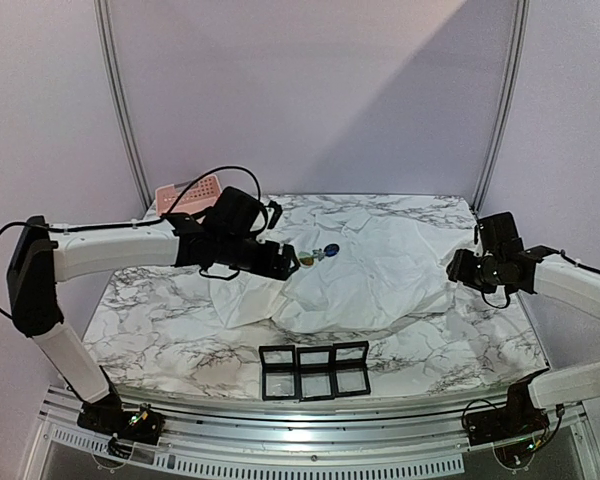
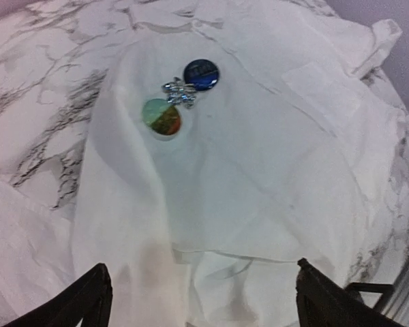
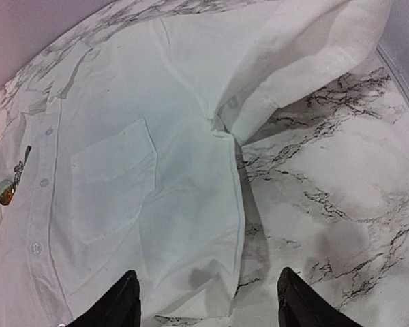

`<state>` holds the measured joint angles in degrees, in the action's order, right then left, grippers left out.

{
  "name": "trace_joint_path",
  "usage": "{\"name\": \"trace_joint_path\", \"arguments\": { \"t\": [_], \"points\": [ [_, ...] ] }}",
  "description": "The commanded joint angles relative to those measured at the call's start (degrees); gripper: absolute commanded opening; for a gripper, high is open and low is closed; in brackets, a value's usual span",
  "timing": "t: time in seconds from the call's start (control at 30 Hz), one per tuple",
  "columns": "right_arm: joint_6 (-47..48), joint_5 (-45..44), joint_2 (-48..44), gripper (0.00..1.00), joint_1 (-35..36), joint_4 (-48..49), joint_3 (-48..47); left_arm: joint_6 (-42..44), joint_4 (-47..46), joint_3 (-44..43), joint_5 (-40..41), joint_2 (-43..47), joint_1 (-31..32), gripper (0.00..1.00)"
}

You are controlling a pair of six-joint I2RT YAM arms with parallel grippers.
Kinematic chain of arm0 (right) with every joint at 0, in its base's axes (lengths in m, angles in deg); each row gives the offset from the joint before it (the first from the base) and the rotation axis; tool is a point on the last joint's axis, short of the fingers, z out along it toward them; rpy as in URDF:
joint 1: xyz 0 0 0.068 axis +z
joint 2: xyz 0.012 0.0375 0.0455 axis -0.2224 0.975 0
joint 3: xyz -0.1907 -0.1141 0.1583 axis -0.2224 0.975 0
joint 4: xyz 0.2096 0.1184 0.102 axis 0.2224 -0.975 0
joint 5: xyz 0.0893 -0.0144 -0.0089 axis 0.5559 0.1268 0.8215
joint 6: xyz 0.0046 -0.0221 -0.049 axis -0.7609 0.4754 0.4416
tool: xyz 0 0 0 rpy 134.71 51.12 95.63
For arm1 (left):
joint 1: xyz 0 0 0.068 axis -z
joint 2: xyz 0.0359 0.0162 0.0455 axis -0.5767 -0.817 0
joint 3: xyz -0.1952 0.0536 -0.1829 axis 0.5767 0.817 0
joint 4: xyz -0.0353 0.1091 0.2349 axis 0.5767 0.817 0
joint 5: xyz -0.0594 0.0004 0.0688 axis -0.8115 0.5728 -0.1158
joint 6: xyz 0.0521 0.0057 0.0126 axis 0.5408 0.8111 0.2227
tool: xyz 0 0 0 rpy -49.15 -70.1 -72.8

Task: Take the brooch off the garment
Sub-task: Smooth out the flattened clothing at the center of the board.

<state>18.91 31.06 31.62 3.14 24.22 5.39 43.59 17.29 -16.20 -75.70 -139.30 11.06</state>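
Starting nearest the arm bases, passing three black frames (image 1: 315, 370) lined up side by side on the marble table (image 1: 160, 320).

Moving on to the shirt (image 1: 380, 270), lying rumpled across the middle and right of the table, just beyond the frames. Judging it thin, soft and light, likely to lift and drag along with anything pulled off it, so probably needing to be held down close to the pin.

Hovering over the shirt's left part with the left pincer (image 2: 201, 266), fingers spread wide, pinching nothing. Hanging over the shirt's right edge with the right pincer (image 3: 208, 274), fingers likewise apart, gripping nothing, framing only cloth and bare marble.

Looking just beyond the left pincer to the brooch (image 2: 179, 92), a small silver glittering cluster sitting on the shirt front, squeezed between a blue badge (image 2: 201, 74) and a green-and-orange badge (image 2: 161, 117). Taking the silver piece for the brooch as a judgement, and the two round ones for plain badges. Guessing it small, hard, light and rather slippery; best gripping it across its metal body from the sides, clear of the badges, and easing it out gently to spare the thin cloth. Not seeing any clasp underneath.

Ending farthest back at a pink basket (image 1: 185, 193), at the table's far left, partly hidden behind the left arm.
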Motion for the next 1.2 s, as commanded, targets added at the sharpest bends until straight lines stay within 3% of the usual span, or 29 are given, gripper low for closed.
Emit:
{"name": "trace_joint_path", "arguments": {
  "t": [0.0, 0.17, 0.3, 0.57, 0.73, 0.87, 1.0, 1.07, 1.17],
  "points": [
    [2.15, -1.83, -2.72, 0.74, 3.26, -3.83, -3.59, 0.36, 1.22, 2.36, 3.41, -2.31, -1.37, 0.98],
    [3.00, -0.04, -2.66, 0.84, 8.81, -1.37, -4.14, 0.25, 1.52, 0.69, 6.51, -6.55, -2.01, 1.00],
    [4.65, 1.77, 0.10, 0.87, 14.38, 3.08, -4.91, -0.22, 0.51, -3.68, 6.01, -11.01, -2.47, 1.00],
    [7.70, 1.95, 10.29, 0.91, 28.67, 7.75, -11.61, 0.01, 6.03, -10.24, 13.57, -17.65, -2.64, 0.98],
    [8.91, 0.33, 20.43, 0.90, 34.57, 8.43, -18.54, -0.81, 5.87, -7.77, 12.09, -17.01, -3.70, 0.71],
    [10.43, -1.37, 28.28, 0.89, 37.82, 7.17, -25.20, -0.93, 4.79, -4.91, 11.60, -15.90, -4.47, 0.58],
    [11.33, -6.80, 34.18, 0.85, 39.97, 6.08, -27.81, -1.05, 4.16, -3.64, 11.31, -15.80, -5.48, 0.34],
    [11.27, -9.12, 35.64, 0.80, 40.35, 5.78, -27.87, -0.96, 3.95, -3.05, 11.01, -15.70, -6.11, 0.25],
    [10.33, -10.29, 37.00, 0.62, 40.44, 5.40, -27.29, -0.81, 3.43, -2.17, 10.71, -14.97, -7.16, 0.11]
  ]
}}
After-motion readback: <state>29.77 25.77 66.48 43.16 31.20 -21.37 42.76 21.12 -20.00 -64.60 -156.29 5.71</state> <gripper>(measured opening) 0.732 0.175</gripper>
